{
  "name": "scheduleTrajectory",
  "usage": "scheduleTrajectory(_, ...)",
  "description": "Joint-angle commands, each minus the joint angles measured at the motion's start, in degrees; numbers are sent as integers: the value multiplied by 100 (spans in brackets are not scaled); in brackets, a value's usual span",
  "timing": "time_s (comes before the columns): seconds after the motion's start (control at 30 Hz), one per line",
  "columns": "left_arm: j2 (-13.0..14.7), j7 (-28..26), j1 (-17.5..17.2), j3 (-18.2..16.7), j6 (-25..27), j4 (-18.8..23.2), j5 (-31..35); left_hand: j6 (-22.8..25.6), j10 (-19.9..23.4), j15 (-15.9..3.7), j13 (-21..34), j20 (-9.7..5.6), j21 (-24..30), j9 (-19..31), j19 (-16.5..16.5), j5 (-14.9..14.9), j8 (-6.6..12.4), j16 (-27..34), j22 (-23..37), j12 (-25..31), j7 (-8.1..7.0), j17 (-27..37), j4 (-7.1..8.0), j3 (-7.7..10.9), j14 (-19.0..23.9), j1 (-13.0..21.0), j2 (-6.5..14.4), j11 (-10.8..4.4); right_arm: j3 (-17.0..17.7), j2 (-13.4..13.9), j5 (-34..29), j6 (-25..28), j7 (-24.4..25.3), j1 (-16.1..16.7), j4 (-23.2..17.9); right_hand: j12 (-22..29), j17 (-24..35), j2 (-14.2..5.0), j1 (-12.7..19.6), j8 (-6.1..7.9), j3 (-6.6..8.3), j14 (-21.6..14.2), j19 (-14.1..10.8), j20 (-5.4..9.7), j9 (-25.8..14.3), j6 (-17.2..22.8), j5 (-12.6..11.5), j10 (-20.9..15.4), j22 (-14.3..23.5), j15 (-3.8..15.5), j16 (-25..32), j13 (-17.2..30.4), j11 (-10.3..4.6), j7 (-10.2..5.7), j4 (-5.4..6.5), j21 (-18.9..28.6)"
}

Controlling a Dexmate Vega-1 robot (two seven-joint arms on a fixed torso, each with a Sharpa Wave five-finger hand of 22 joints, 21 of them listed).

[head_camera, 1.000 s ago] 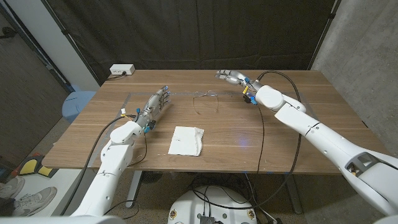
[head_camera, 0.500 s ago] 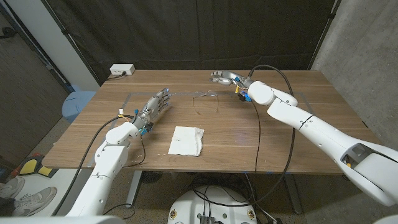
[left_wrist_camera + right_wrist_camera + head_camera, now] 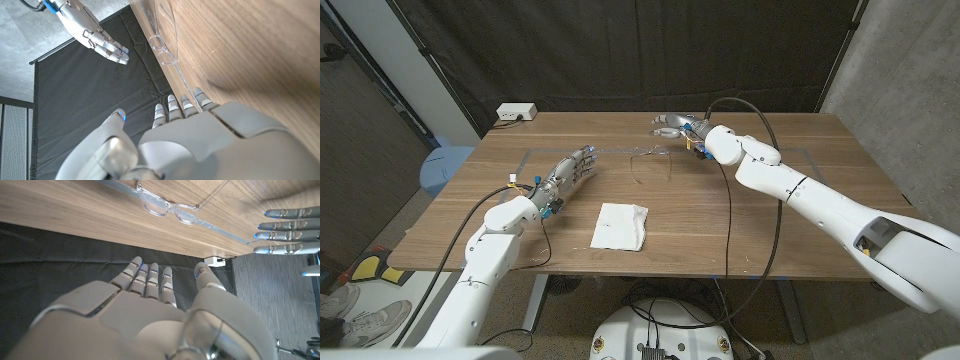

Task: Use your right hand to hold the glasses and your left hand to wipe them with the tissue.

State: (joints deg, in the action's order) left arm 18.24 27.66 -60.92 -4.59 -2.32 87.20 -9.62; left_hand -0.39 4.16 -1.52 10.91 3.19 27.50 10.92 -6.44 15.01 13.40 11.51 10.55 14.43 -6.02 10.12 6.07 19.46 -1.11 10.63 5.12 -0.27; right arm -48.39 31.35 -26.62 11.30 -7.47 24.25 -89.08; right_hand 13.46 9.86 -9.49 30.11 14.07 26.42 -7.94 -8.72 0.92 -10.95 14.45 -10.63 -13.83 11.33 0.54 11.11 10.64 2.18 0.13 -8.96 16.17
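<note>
Clear glasses [image 3: 651, 156] lie untouched — right hand [image 3: 672, 124] hovers near, empty.

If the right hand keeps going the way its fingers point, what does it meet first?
Probably nothing: the right hand points toward the robot's left, above the table and beyond the glasses. Depth is unclear.

White-shelled arms carry black cables; each grey robot hand [image 3: 568, 173] has blue-tipped fingers.

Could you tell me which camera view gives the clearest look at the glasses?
The right wrist view: the glasses appear large, with clear frame, both lenses and a thin temple distinct against the wood. The left wrist view shows them smaller and edge-on. In the head view they are faint and barely visible.
</note>
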Motion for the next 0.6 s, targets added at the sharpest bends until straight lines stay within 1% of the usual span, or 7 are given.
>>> scheduleTrajectory(0.03, 69, 164, 16, -20, -37, -104, -53, 87, 93, 3, 21, 13, -35, 11, 32, -29, 58, 40, 27, 38, 9, 18, 1, -15, 74, -16, -31, 10, -515, -319, -807, 66, 431, -313, 428, 109, 23, 59, 321, 111, 13, -356, -233, 23, -9, 397, -8, -399, 19, 124, 73, 14, -98, -49, -60, 112)
scheduleTrajectory(0.1, 64, 172, 12, -31, -51, -119, -67, 111, 113, 6, 21, 21, -38, 11, 33, -32, 61, 44, 28, 41, 13, 19, 7, -21, 96, -23, -33, 28, -566, -373, -876, 54, 439, -361, 521, 121, 25, 82, 400, 121, -2, -457, -295, 35, -9, 463, -12, -480, 22, 184, 85, 13, -163, -85, -65, 138)
scheduleTrajectory(0.23, 58, 186, -2, -55, -64, -131, -93, 159, 129, 5, 21, 33, -40, 11, 43, -39, 67, 44, 30, 37, 23, 21, 25, -38, 118, -43, -37, 31, -688, -500, -1079, 89, 515, -447, 712, 128, 24, 97, 501, 131, -5, -534, -340, 39, -8, 529, -21, -551, 24, 213, 84, 14, -199, -112, -82, 158)
scheduleTrajectory(0.3, 48, 175, -15, -75, -75, -136, -105, 170, 144, 2, 21, 34, -42, 11, 45, -41, 66, 43, 31, 38, 26, 22, 35, -46, 126, -56, -39, 32, -793, -595, -1240, 101, 598, -514, 865, 147, 18, 120, 620, 133, 7, -570, -386, 48, -7, 563, -35, -643, 25, 231, 68, 14, -188, -132, -115, 177)
scheduleTrajectory(0.37, 44, 173, -21, -86, -80, -144, -113, 196, 153, 2, 21, 41, -43, 11, 50, -44, 70, 40, 32, 37, 35, 23, 47, -56, 130, -69, -40, 46, -862, -671, -1403, 183, 719, -532, 957, 143, 13, 189, 770, 144, -4, -656, -417, 48, -6, 638, -55, -701, 27, 266, 59, 14, -227, -173, -139, 192)
scheduleTrajectory(0.47, 32, 162, -35, -109, -83, -153, -128, 211, 170, 7, 21, 53, -46, 11, 53, -48, 66, 36, 34, 36, 36, 25, 65, -71, 135, -92, -42, 50, -930, -766, -1564, 255, 880, -549, 1085, 192, 24, 341, 925, 176, -100, -849, -520, 32, -4, 810, -75, -949, 33, 340, 74, 18, -351, -219, -112, 240)
scheduleTrajectory(0.6, 21, 151, -49, -132, -81, -166, -142, 215, 176, 4, 21, 64, -47, 12, 56, -50, 60, 36, 36, 33, 33, 27, 80, -84, 145, -111, -46, 47, -1025, -873, -1748, 266, 1093, -588, 1276, 251, 36, 481, 1078, 204, -211, -1124, -653, 22, -1, 1015, -118, -1241, 42, 492, 108, 23, -417, -308, -86, 304)
